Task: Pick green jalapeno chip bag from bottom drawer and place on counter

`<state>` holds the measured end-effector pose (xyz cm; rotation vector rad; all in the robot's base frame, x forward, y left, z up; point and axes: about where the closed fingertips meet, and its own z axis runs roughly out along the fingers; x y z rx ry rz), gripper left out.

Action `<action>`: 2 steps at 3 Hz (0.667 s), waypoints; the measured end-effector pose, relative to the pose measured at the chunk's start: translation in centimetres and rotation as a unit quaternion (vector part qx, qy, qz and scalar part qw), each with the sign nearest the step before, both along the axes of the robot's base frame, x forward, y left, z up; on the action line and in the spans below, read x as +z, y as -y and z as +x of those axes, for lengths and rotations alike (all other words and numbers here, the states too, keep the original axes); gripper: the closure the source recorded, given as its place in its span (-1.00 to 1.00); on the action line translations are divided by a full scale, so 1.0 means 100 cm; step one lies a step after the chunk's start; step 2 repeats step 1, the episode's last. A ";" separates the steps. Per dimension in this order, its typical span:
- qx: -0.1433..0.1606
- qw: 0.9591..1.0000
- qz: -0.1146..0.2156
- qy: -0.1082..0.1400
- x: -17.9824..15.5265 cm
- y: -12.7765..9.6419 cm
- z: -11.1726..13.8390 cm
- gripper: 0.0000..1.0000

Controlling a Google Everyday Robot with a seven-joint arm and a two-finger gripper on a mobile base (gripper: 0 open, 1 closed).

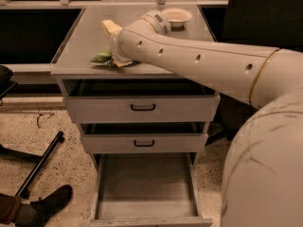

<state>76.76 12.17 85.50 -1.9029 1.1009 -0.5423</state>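
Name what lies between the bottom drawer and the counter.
In the camera view, two handled drawers; the claw is by the chip bag on the counter.

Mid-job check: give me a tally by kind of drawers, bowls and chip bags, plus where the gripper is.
Drawers: 3 (top drawer, middle drawer, bottom drawer)
Bowls: 1 (white bowl)
Chip bags: 1 (green jalapeno chip bag)
Total: 5
The gripper is at the bag on the counter.
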 end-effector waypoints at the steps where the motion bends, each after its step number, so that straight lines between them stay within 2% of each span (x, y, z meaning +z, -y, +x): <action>1: 0.000 1.000 0.000 0.000 0.000 0.000 0.000 -1.00; 2: 0.000 1.000 0.000 0.000 0.000 0.000 0.000 -1.00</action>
